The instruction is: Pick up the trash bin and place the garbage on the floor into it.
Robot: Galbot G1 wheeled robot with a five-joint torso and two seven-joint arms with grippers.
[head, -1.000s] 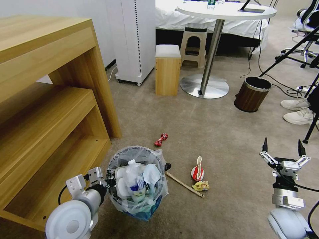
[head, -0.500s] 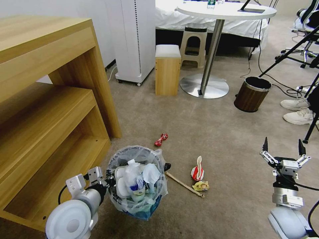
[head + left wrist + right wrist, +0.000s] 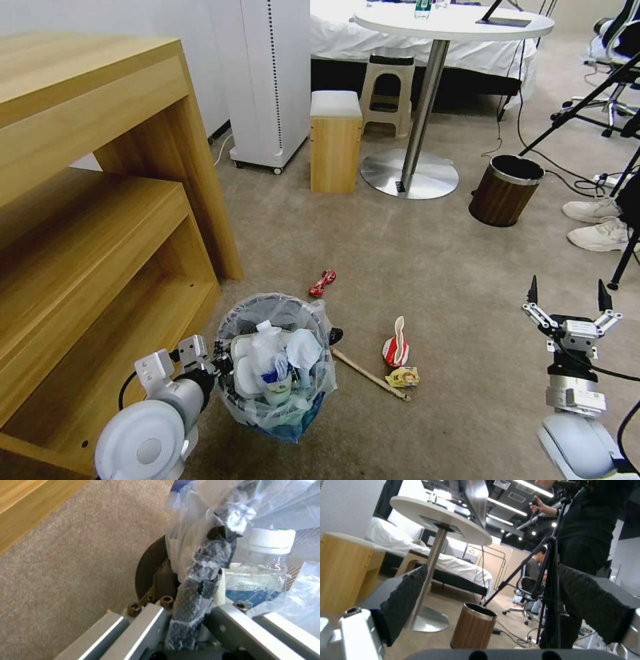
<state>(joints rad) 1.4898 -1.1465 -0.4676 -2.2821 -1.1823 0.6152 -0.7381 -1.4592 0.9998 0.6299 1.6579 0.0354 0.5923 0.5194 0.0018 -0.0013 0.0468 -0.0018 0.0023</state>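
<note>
Head view is showing the left gripper (image 3: 215, 362) clamping the near-left rim of the trash bin (image 3: 277, 363), which is standing upright on the floor (image 3: 433, 267) beside the wooden shelf unit (image 3: 100, 220). Left wrist view is showing its fingers (image 3: 196, 590) pinching the mesh wall and the crinkled clear liner together, with a capped plastic bottle (image 3: 263, 572) sitting just inside. The bin is opening upward, packed with white litter. To its right, a wooden stick (image 3: 369, 374) is lying on the carpet, its long axis running diagonally away from the bin's base toward a yellow wrapper (image 3: 403, 377); a flattened red cup (image 3: 396, 347) is lying just beyond, and a red wrapper (image 3: 323, 282) farther off. The right gripper (image 3: 568, 297) is hovering well apart at the right, jaws spread wide and holding nothing, pointing toward the brown wood-grain bin (image 3: 503, 189).
</note>
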